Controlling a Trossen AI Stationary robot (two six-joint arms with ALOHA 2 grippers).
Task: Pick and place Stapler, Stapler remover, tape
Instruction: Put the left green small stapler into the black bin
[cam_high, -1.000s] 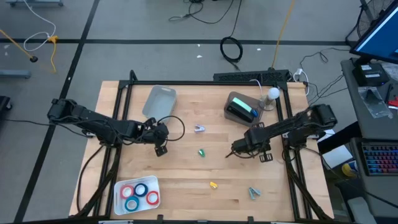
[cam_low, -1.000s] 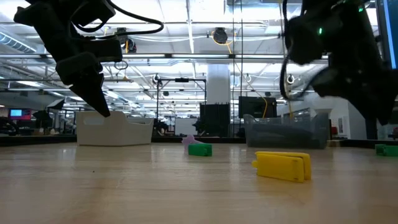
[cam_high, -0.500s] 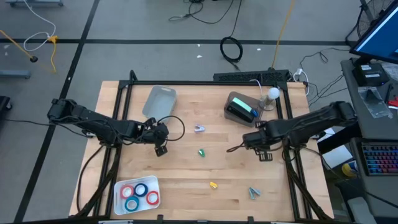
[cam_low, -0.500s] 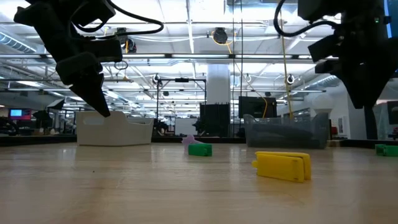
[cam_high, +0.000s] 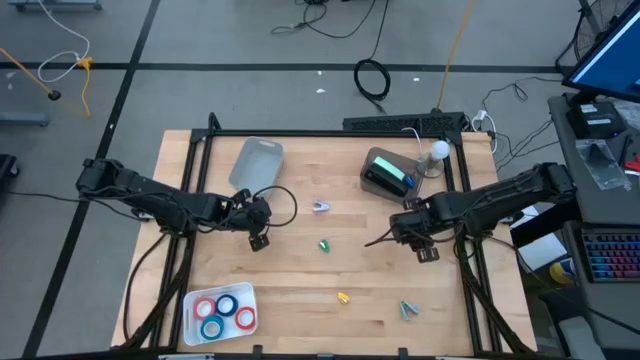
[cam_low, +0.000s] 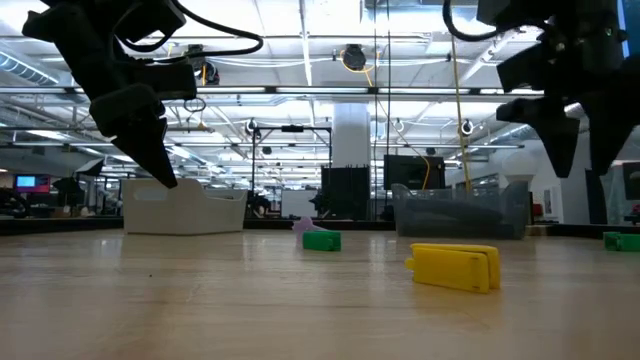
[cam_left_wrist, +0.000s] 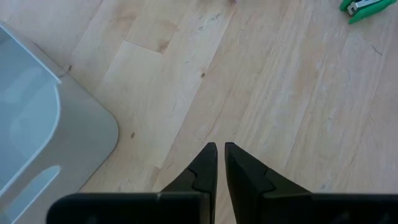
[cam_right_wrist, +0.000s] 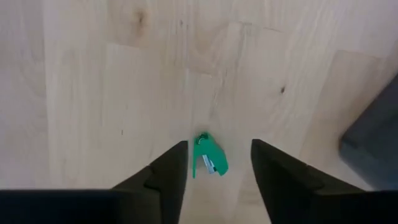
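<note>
The pale planked wooden surface fills the middle of the high view, its grain running in long strips with a few dark knots. At its upper left lies an empty grey plastic tray with rounded corners; at upper right a dark grey bin holds something with a teal top. In the lower left a white shallow tray carries the tape, four small flat rolls with white cores, two red and two blue.

The left claw hangs above bare wood left of centre, its matte black fingers clenched tip to tip on nothing. The right claw is right of centre in the high view, fingers spread and empty, and in its wrist view the small green plastic staple remover sits between the two dark fingers, a metal strip glinting along one side.

The step in hand looks like a pick of that green staple remover, which lies near the middle of the high view. It is short, smooth and hard, so I would keep the fingers straddling its narrow sides, lower until the tips nearly meet the wood, then close squarely; a skewed closing would likely squirt it sideways.

Smaller pieces lie loose: a yellow flat plastic staple remover at lower centre of the high view, a grey-green pronged piece at lower right, and a pale lilac one above centre.
</note>
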